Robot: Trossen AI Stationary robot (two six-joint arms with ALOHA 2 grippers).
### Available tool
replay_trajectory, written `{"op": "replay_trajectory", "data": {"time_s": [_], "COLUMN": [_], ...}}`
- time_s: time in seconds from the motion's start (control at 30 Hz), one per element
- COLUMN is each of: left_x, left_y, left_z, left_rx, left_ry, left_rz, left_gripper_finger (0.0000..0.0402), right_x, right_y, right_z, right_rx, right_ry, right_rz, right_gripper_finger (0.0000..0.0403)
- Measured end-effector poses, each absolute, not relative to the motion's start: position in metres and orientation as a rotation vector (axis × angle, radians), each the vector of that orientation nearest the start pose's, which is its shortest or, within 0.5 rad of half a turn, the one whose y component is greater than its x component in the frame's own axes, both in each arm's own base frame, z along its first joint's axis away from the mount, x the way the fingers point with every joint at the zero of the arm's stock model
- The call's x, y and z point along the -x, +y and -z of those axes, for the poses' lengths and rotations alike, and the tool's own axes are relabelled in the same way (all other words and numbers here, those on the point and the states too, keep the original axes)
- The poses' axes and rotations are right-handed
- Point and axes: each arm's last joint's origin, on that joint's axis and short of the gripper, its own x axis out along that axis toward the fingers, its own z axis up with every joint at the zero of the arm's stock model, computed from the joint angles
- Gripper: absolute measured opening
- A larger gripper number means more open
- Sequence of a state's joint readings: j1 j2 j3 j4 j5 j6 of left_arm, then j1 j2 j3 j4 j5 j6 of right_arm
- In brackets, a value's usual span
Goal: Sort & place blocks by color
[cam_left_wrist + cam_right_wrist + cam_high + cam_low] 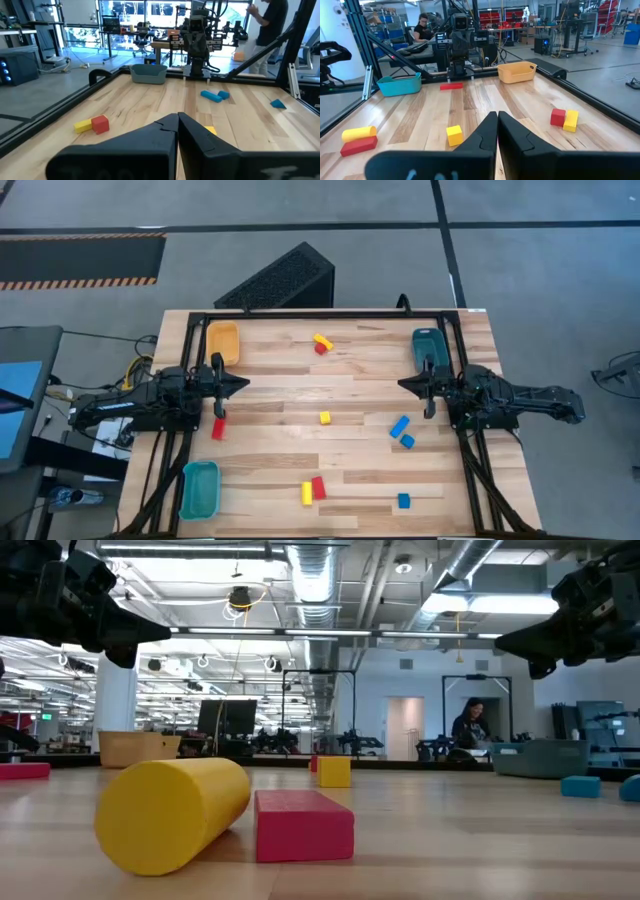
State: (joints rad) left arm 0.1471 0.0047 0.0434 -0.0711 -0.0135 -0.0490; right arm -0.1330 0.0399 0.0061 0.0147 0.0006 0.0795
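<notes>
Right now both arms hover at the table [350, 395] sides, left gripper [243, 383] and right gripper [404, 385] jaws clenched empty; red, yellow and blue blocks [324, 417] lie scattered between them.

My rig sits in robotics lab, open industrial hall. Exposed silver ducts [310, 580] and strip lights overhead, grey concrete floor [330, 205] with hazard-striped mat [80, 258]. Beyond wooden bench [350, 395]: more robot workstations, monitors, office chairs, black aluminium framing [365, 45]. Person [468, 727] seated at far desk; another person [270, 30] standing near bench.
</notes>
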Motion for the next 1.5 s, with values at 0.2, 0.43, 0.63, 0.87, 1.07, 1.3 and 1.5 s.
{"op": "replay_trajectory", "data": {"time_s": [0.2,0.43,0.63,0.87,1.07,1.3,1.5], "left_x": [-0.094,-0.094,-0.092,-0.089,-0.088,-0.092,-0.094], "left_y": [0.015,0.016,0.021,0.026,0.029,0.026,0.024], "left_z": [-0.172,-0.174,-0.184,-0.182,-0.179,-0.174,-0.173], "left_rx": [0.051,0.273,0.625,0.735,0.794,0.894,0.865], "left_ry": [0.012,-0.034,-0.223,-0.303,-0.344,-0.276,-0.238], "left_rz": [-0.184,-0.223,-0.344,-0.546,-0.649,-0.563,-0.545], "left_gripper_finger": [0.0000,0.0000,0.0000,0.0000,0.0000,0.0000,0.0000], "right_x": [-0.099,-0.099,-0.099,-0.097,-0.093,-0.095,-0.099], "right_y": [-0.013,-0.013,-0.013,-0.016,-0.024,-0.028,-0.028], "right_z": [-0.164,-0.164,-0.165,-0.183,-0.187,-0.170,-0.166], "right_rx": [-0.081,-0.081,-0.016,-0.289,-0.625,-0.661,-0.738], "right_ry": [0.013,0.014,0.009,-0.210,-0.363,-0.218,-0.092], "right_rz": [0.134,0.134,0.134,0.184,0.387,0.502,0.504], "right_gripper_finger": [0.0038,0.0038,0.0038,0.0038,0.0038,0.0038,0.0038]}}
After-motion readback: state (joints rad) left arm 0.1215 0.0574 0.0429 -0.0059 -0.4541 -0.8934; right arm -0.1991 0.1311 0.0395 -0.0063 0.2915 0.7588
